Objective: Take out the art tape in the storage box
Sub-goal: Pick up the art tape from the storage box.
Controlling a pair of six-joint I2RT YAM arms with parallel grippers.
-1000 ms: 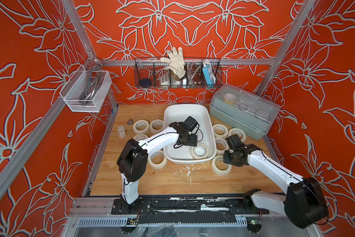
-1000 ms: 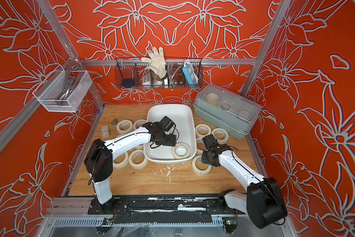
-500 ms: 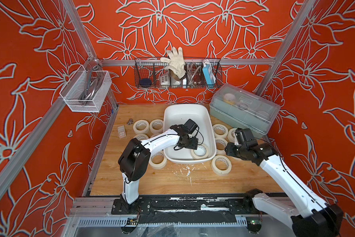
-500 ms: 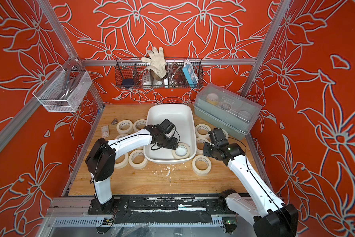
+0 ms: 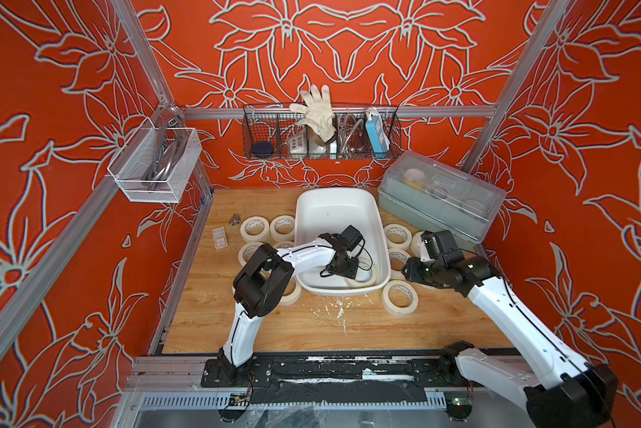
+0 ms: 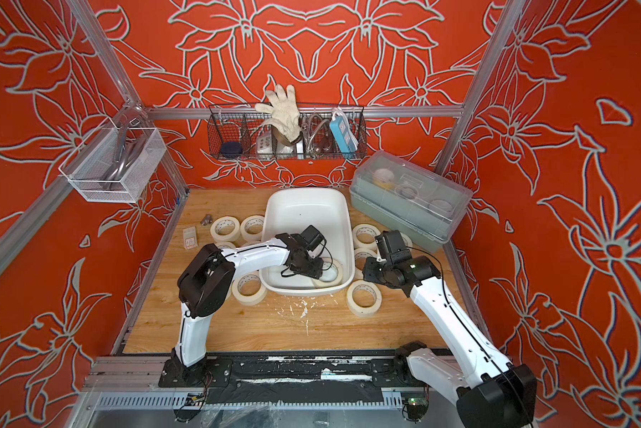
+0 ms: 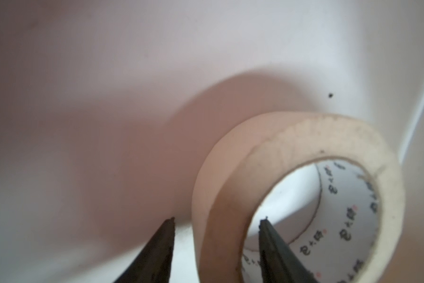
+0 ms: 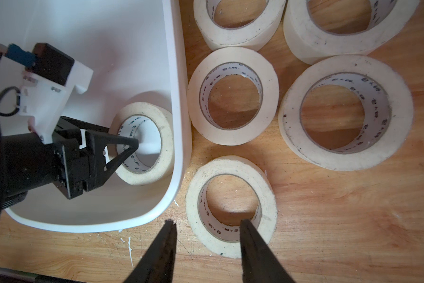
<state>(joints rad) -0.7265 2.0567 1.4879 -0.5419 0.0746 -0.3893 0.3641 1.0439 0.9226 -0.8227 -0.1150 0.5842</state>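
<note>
Right, we have one tape roll (image 8: 165,137) inside the white tub (image 8: 181,98), lying flat in its near right corner, close to the wall. We see the left gripper (image 8: 132,147) down in the tub, astride the left side of that roll: one finger is in the core and the other is outside the ring. In the left wrist view the jaws stand apart, and a sliver of tub floor shows between the outer finger (image 7: 157,245) and the tape. Whether the inner finger touches the core, we cannot tell.

Moving out, we find the right gripper (image 8: 207,221) hanging over the table (image 5: 274,326) just right of the tub, jaws apart and holding nothing. Below it a loose roll (image 5: 399,312) lies flat beside the tub's near right corner. We count four more rolls (image 8: 274,80) lying flat farther along the tub's right side, bunched close together. Another group (image 5: 243,229) lies left of the tub, partly hidden by the left arm.

At the far right we see a grey-green box (image 5: 441,200) with a clear lid. On the back wall hangs a wire basket (image 5: 321,148) with a pale glove (image 5: 317,107) sticking out, and on the left wall a mesh basket (image 5: 156,163).
</note>
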